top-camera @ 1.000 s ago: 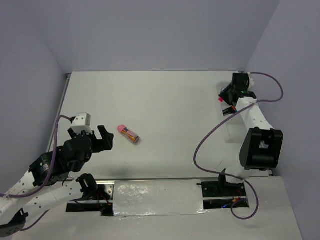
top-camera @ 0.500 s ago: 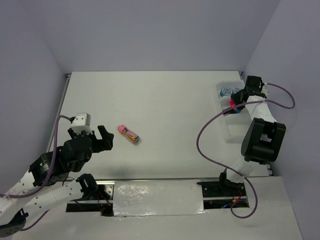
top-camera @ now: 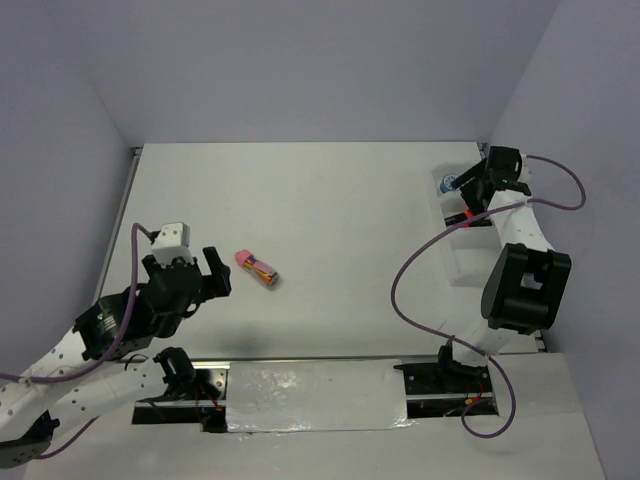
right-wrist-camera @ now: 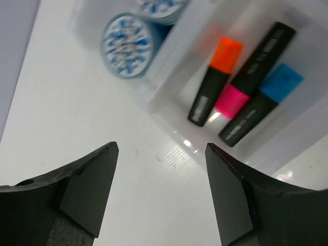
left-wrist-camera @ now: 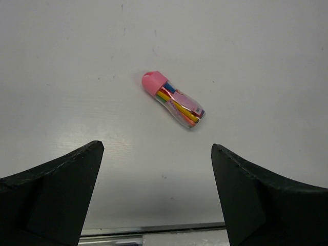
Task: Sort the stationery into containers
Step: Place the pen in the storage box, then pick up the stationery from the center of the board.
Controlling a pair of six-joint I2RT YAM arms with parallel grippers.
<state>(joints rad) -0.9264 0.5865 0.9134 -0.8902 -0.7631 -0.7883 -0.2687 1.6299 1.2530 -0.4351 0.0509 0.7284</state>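
Black and spread wide, the left gripper [left-wrist-camera: 156,148] holds nothing; its jaws frame bare white table [left-wrist-camera: 266,46]. Straight ahead of it, near but not touching, lies the pink packet [left-wrist-camera: 173,99], flat on the table and alone. Its pink cap points ahead and to the gripper's left, and its clear end with the orange-yellow bits points back and to the right. The long axis therefore runs diagonally across the line between the 2 fingers, neither along it nor square to it. In my judgement the coming move turns on that. The gripper has to go forward and down, and the wrist probably has to roll so the jaws close across the packet's narrow width.

The left arm is clearly the nearer one. The right gripper [right-wrist-camera: 161,148] is well apart from the packet, on the far side of the table. Its jaws are parted and empty. Just ahead of it and to its right, a clear tray [right-wrist-camera: 302,123] holds 3 highlighters: orange-capped [right-wrist-camera: 215,82], pink-capped [right-wrist-camera: 253,69] and blue-capped [right-wrist-camera: 261,105]. Ahead and to its left, a neighbouring tray [right-wrist-camera: 171,54] holds the 2 round blue-and-white items [right-wrist-camera: 128,46]. The packet looks like the last piece unsorted.
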